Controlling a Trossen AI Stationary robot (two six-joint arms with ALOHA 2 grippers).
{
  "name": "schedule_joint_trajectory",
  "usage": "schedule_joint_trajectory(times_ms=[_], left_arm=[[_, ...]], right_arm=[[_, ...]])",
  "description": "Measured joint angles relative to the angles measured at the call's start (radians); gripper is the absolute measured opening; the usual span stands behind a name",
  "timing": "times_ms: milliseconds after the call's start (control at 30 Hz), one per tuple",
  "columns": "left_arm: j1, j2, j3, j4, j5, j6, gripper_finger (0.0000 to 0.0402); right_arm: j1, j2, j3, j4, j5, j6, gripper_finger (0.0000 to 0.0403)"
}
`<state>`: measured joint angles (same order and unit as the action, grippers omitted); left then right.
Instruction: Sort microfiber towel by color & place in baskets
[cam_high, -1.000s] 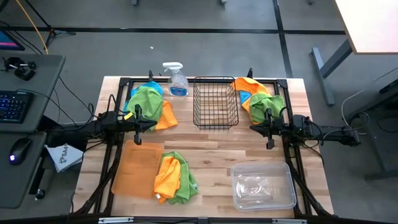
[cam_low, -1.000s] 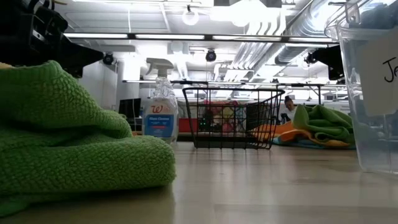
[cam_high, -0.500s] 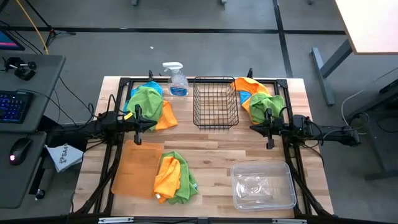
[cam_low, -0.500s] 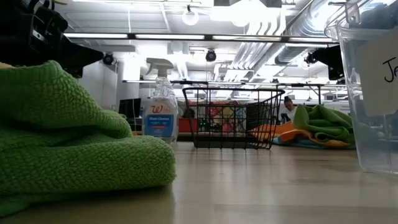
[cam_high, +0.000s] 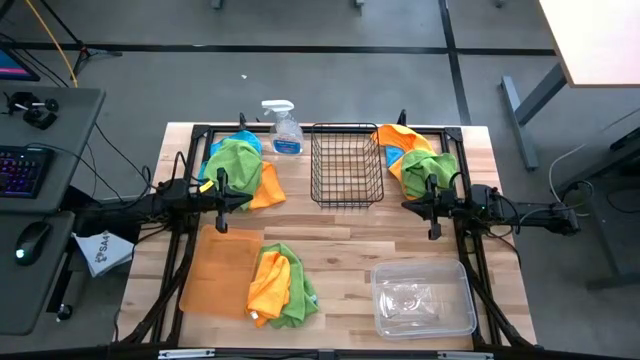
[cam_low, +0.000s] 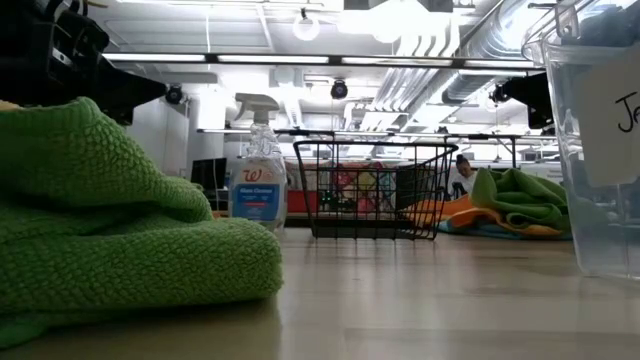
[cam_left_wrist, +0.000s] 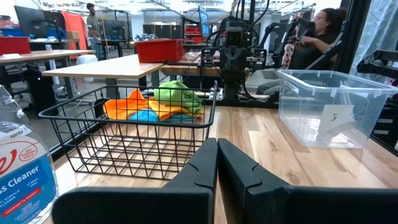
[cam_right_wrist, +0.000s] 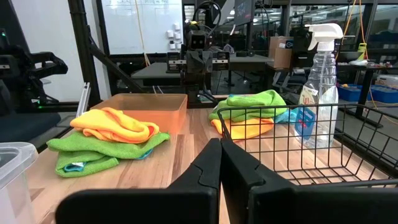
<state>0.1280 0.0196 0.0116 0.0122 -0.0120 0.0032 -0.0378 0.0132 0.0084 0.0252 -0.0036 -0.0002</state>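
I see left gripper (cam_high: 222, 193) pinched empty | right gripper (cam_high: 430, 204) pinched empty | wire basket (cam_high: 346, 166) between them, far centre

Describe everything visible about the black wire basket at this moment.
The black wire basket is a rectangular open-topped mesh container of thin dark wire with a thicker rim, standing upright on the wooden table at the far middle. It is empty; bare wood shows through its floor. The spray bottle stands just beside one end, a pile of towels beside the other. Neither gripper touches it.
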Motion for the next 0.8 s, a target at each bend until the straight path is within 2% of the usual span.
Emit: schedule_joint_trajectory(times_ms=[500, 533, 600, 633, 700, 800], left_arm=[[0.0, 0.0, 0.0, 0.0, 0.0, 0.0, 0.0], [0.0, 0.0, 0.0, 0.0, 0.0, 0.0, 0.0], [0.0, 0.0, 0.0, 0.0, 0.0, 0.0, 0.0], [0.0, 0.0, 0.0, 0.0, 0.0, 0.0, 0.0], [0.0, 0.0, 0.0, 0.0, 0.0, 0.0, 0.0], [0.0, 0.0, 0.0, 0.0, 0.0, 0.0, 0.0]], right_arm=[[0.0, 0.0, 0.0, 0.002, 0.0, 0.011, 0.0], [0.0, 0.0, 0.0, 0.013, 0.0, 0.056, 0.0], [0.0, 0.001, 0.0, 0.113, 0.005, 0.256, 0.0], [0.0, 0.003, 0.0, 0.196, 0.028, 0.364, 0.0], [-0.001, 0.008, 0.0, 0.38, 0.152, 0.562, 0.0], [-0.001, 0.008, 0.0, 0.537, 0.408, 0.663, 0.0]])
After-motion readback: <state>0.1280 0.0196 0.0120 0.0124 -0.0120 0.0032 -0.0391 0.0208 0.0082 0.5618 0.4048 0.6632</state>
